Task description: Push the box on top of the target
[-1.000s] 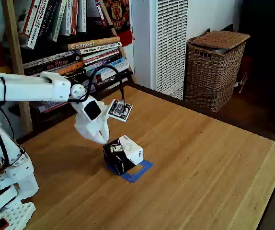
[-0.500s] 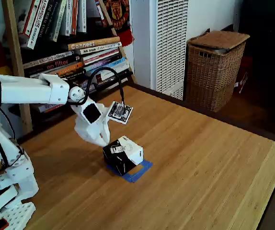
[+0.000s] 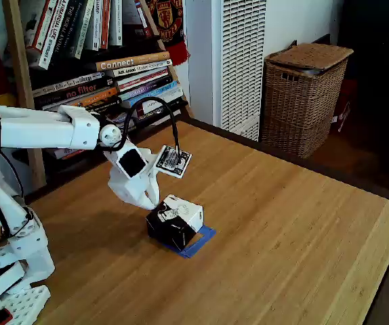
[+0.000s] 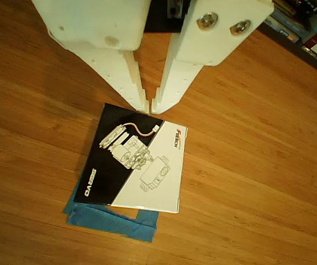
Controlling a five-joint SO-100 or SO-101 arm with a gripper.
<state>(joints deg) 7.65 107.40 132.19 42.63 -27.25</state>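
The box (image 3: pixel 174 221) is a small cube with black sides and a diagonally split black and white top with printed marks. It sits over most of the blue tape target (image 3: pixel 200 239), whose right and front edges still show. From above, the box (image 4: pixel 139 165) covers the target (image 4: pixel 111 221) except a strip along the bottom and lower left. My white gripper (image 3: pixel 152 201) hangs just behind the box's left edge. In the other view the gripper (image 4: pixel 149 106) is shut, its two tips meeting at the box's top edge with nothing between them.
A bookshelf (image 3: pixel 93 61) full of books stands behind the table at the left. A wicker basket (image 3: pixel 303 95) and a white radiator (image 3: pixel 235 61) stand beyond the far edge. The wooden table (image 3: pixel 296 230) stretches to the right. A patterned tag (image 3: pixel 173 162) sticks out from the arm.
The arm and its tag have shifted slightly right and down, nudging the box a little further onto the blue tape; less tape shows at the left.
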